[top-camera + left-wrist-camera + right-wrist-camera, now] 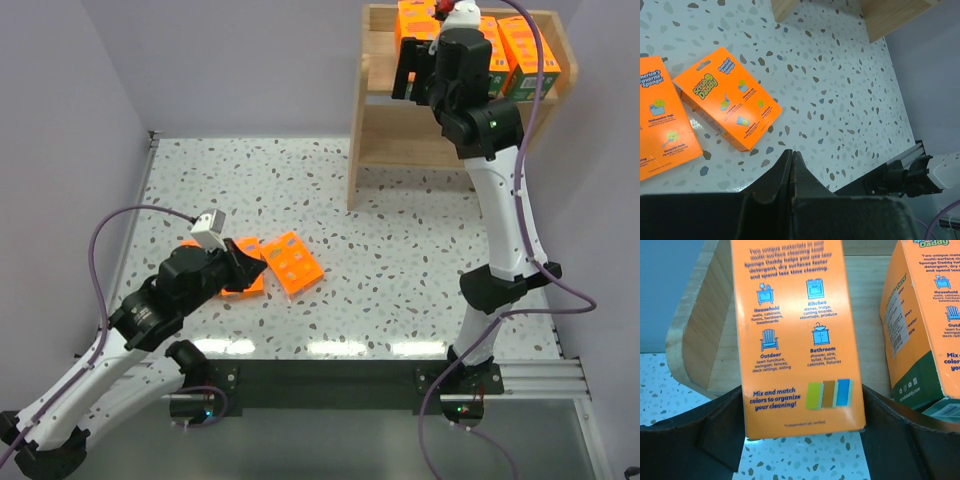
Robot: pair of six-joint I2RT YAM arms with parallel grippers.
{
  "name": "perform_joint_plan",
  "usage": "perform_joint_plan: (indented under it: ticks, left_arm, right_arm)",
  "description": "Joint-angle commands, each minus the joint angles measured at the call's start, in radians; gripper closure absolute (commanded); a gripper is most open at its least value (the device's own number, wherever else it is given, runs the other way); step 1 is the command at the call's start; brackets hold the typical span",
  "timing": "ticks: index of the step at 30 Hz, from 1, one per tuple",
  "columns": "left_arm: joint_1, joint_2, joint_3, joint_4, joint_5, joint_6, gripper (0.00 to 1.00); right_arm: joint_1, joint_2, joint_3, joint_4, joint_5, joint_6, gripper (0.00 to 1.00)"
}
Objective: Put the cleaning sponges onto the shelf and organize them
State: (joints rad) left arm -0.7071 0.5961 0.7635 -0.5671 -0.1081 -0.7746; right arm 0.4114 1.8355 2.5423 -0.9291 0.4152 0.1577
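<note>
My right gripper (801,412) is up at the wooden shelf (400,130), its fingers against both sides of an orange cleaning sponge pack (800,335) that stands slightly tilted over the top tier. In the top view that pack (413,20) shows above the right gripper (416,72). More orange packs (522,52) stand on the top tier to its right; one (925,340) has a green band. Three orange packs (293,263) (244,284) lie flat on the table. My left gripper (250,262) hovers shut and holding nothing just beside them; the left wrist view shows two of the packs beyond its tips (791,152).
The shelf's side panel (705,340) curves close to my right gripper's left finger. The shelf's lower tier (420,95) sits behind the right arm. A black rail (330,380) runs along the table's near edge, and walls close in the left and back.
</note>
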Motion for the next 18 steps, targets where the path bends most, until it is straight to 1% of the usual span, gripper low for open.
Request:
perform_joint_plan:
  ticks: [1,2,6,14,18]
  left_arm:
    - [0.001,0.014,0.046,0.006,-0.008,-0.002,1.0]
    - [0.001,0.016,0.048,0.007,-0.008,0.0,1.0]
    - [0.001,0.024,0.053,0.009,-0.008,0.003,1.0]
    - [0.001,0.034,0.083,0.001,-0.008,0.015,1.0]
    - [0.0,0.051,0.12,0.003,-0.004,0.023,1.0]
  right_arm:
    - [-0.005,0.008,0.056,0.064,-0.013,-0.003,0.17]
    - [-0.006,0.014,0.061,0.068,-0.004,-0.001,0.13]
    - [-0.008,0.033,0.088,0.078,0.005,-0.006,0.02]
    - [-0.006,-0.028,0.088,0.164,-0.015,0.003,0.01]
    - [-0.008,-0.12,0.055,0.203,-0.019,0.005,0.01]
